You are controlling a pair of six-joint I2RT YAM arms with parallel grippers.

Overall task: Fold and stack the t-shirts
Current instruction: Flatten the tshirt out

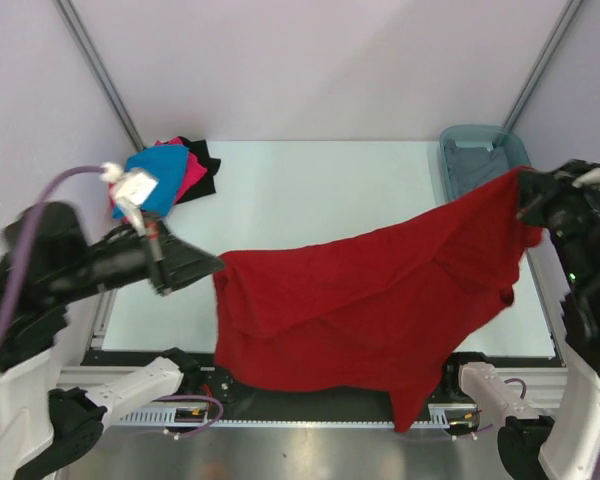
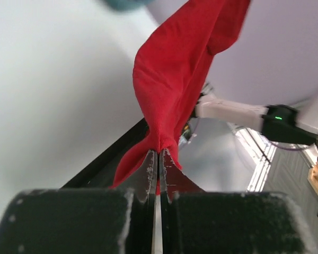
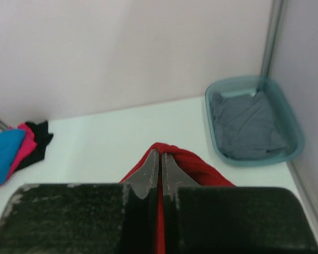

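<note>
Red shirt (image 1: 370,300) hangs stretched between both hands over the near half of the table (image 1: 330,190), and its lower edge drapes past the near edge. Left hand (image 1: 212,266), toward the left edge, is pressed together on a bunched fold of one end. Right hand (image 1: 525,192), higher and near the far right corner, pinches the other end the same way. I cannot tell which part of the garment each one has.

Handling (my judgement): light, limp and without stiffness. It sags mid-span and will crease wherever it lands. It is not fragile. The bunched pinch looks secure, but I would rather hold shoulder seams or hem corners so that it lays flat.

View notes:
- The top view alone gives the full drape.
- The left wrist view shows cloth gathered right at the fingertips, which is blurred from above.
- The right wrist view shows the grey shirt (image 3: 249,127) crumpled in the tub (image 3: 299,135) at the far right corner, half hidden from above.
- Blue shirt (image 1: 160,180), pink shirt (image 1: 192,178) and black shirt (image 1: 210,165) are piled at the far left corner.
</note>
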